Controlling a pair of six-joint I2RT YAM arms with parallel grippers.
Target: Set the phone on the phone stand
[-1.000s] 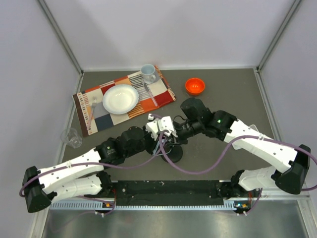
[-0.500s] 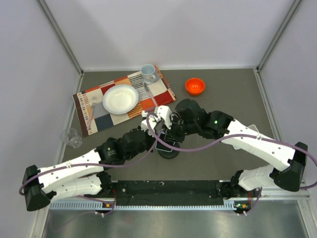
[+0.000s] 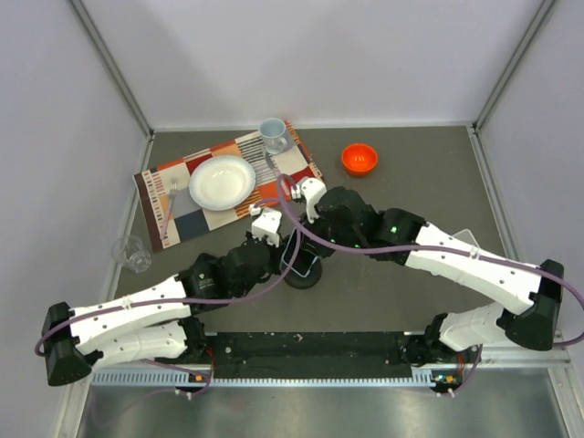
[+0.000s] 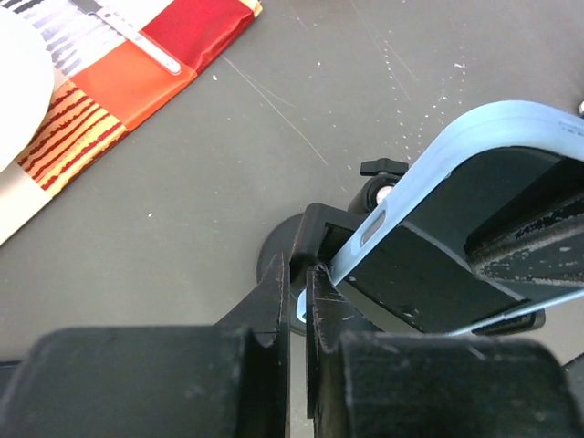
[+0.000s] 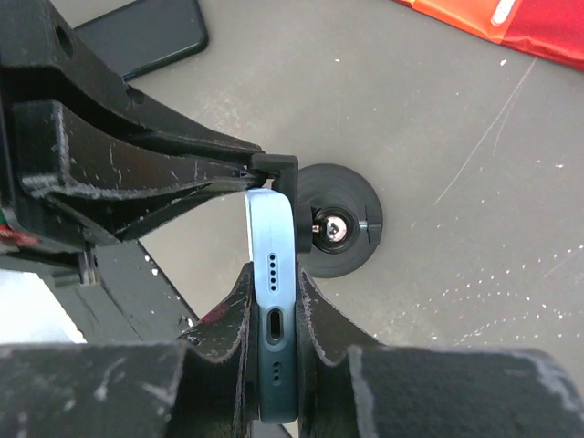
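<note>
The phone (image 5: 274,265), in a light blue case, stands edge-on between the fingers of my right gripper (image 5: 274,274), which is shut on it. Its dark face (image 4: 438,246) slants over the phone stand (image 5: 351,260), a black round base with a ball joint and a bracket. The bracket (image 5: 278,166) hooks over the phone's far end. My left gripper (image 4: 301,274) is shut, its tips pinching that bracket. In the top view both grippers meet over the stand (image 3: 301,276) at the table's middle, and the arms hide most of the phone.
A patterned placemat (image 3: 297,173) at the back left carries a white plate (image 3: 222,181), a cup (image 3: 272,133) and cutlery. An orange bowl (image 3: 359,158) sits at the back right, a clear glass (image 3: 133,254) at the left. A dark flat slab (image 5: 137,36) lies beside the stand.
Both grippers have shifted away from the bases, staying together. The stand's base has slid a little to the left. Both stay shut.
</note>
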